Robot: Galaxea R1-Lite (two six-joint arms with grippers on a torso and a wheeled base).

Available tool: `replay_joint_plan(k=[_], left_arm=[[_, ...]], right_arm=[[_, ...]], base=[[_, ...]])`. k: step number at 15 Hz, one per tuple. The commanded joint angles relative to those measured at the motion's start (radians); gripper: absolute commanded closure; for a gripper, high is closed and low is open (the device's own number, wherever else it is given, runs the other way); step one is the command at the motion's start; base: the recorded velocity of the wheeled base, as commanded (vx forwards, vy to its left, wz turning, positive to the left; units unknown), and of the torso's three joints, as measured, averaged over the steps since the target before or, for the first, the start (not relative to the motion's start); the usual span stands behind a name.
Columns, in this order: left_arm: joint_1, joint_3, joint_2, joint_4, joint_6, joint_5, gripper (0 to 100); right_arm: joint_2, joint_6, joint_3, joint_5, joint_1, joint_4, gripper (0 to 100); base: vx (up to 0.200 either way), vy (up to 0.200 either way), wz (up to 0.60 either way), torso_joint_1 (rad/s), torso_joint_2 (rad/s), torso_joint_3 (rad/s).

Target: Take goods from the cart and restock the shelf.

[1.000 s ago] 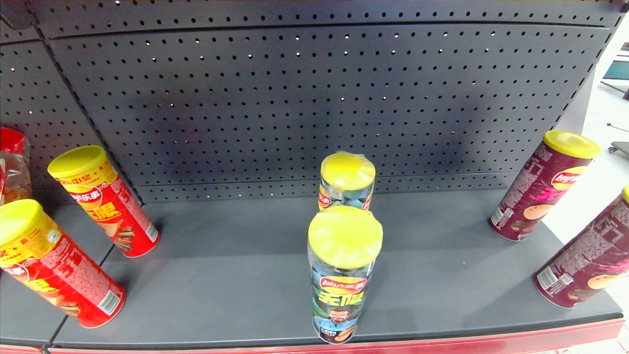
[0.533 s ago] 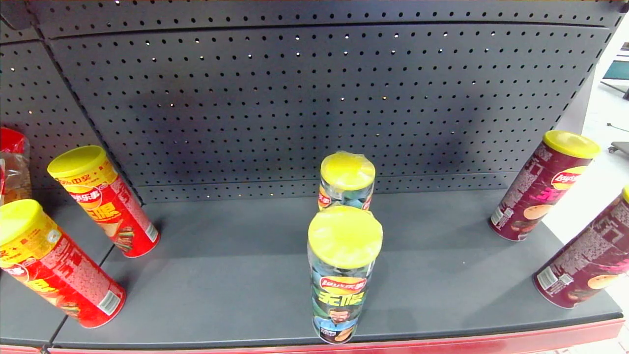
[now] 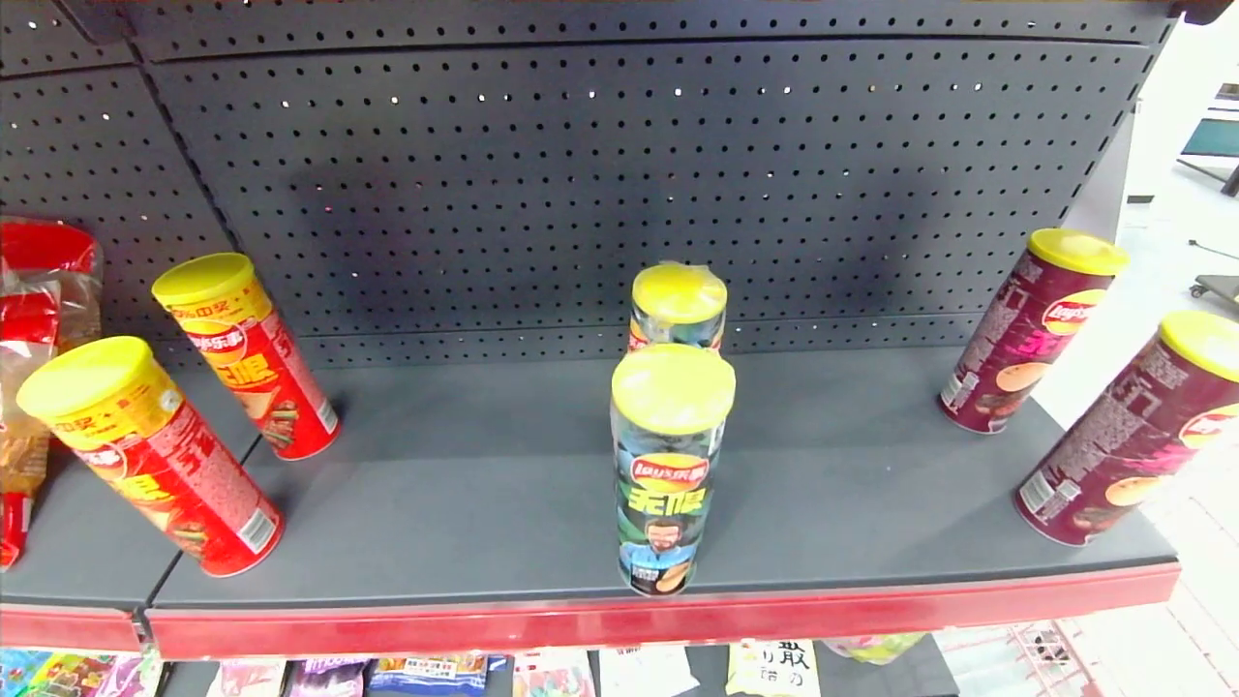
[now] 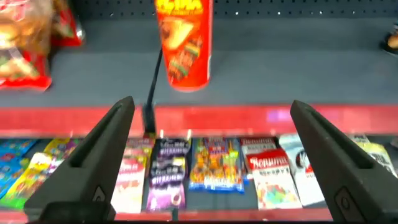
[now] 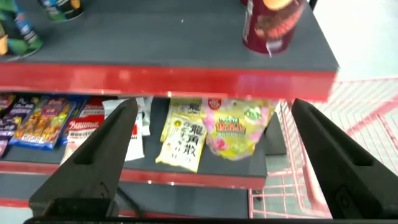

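Crisp cans stand upright in three pairs on the grey shelf (image 3: 465, 503). Two red cans are at the left, one near the front (image 3: 150, 455) and one further back (image 3: 247, 353). Two green cans stand in the middle, one at the front edge (image 3: 668, 465) and the other (image 3: 678, 308) directly behind it against the pegboard back (image 3: 581, 174). Two maroon cans are at the right, one toward the back (image 3: 1031, 329) and one by the front corner (image 3: 1123, 431). A red snack bag (image 3: 29, 319) sits at the far left.

My left pincer (image 4: 211, 106) is spread wide and holds nothing. It hangs below the shelf's red lip, facing the front red can and the candy packets (image 4: 217, 165) on the lower shelf. My right pincer (image 5: 214, 102) is just as wide open and empty, low by the shelf's right end. Yellow and pink packets (image 5: 211, 127) lie under it, and the pink wire cart (image 5: 367, 106) is just beyond that end.
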Motion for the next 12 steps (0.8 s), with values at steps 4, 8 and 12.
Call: replay_joint_plan(k=[4, 8, 12], left_arm=[[0.000, 0.000, 0.000, 0.001, 0.000, -0.001, 0], [0.000, 0.000, 0.000, 0.000, 0.000, 0.001, 0], [0.000, 0.000, 0.000, 0.000, 0.000, 0.001, 0]], right_arm=[[0.002, -0.001, 0.000, 0.001, -0.001, 0.000, 0], [0.002, -0.002, 0.000, 0.001, 0.001, 0.000, 0], [0.002, -0.002, 0.000, 0.001, 0.001, 0.000, 0]], base=[[-0.200, 0.000, 0.00, 0.001, 0.00, 0.004], [0.000, 0.000, 0.00, 0.000, 0.00, 0.000], [0.000, 0.000, 0.00, 0.000, 0.00, 0.000]])
